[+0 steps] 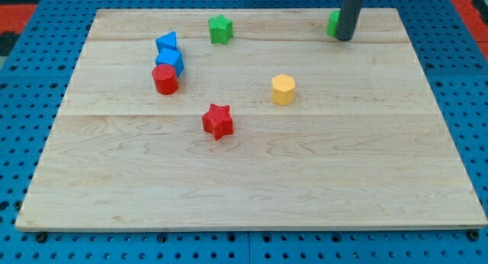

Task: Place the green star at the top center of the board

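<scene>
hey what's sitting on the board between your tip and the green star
A green block. In the camera view, only bare wood lies between that block and the green star. The block touches the rod on its star-facing side, near the tip.

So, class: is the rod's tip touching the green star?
No: my tip sits beside another green block at the view's top right, far from the green star.

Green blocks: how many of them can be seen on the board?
2. The green star sits near the view's top, left of centre. A second green block is at the top right, touching and largely hidden behind my tip, so its shape cannot be told.
</scene>
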Robot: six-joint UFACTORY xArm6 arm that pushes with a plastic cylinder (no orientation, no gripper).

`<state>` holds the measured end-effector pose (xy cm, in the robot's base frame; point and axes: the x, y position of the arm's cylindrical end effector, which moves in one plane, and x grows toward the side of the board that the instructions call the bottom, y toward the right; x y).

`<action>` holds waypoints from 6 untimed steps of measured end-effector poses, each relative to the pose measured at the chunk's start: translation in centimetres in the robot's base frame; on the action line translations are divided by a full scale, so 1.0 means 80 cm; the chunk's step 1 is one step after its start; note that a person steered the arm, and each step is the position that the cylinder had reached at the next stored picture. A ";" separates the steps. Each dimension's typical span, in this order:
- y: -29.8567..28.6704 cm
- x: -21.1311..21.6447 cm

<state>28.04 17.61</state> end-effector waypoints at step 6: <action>-0.247 -0.070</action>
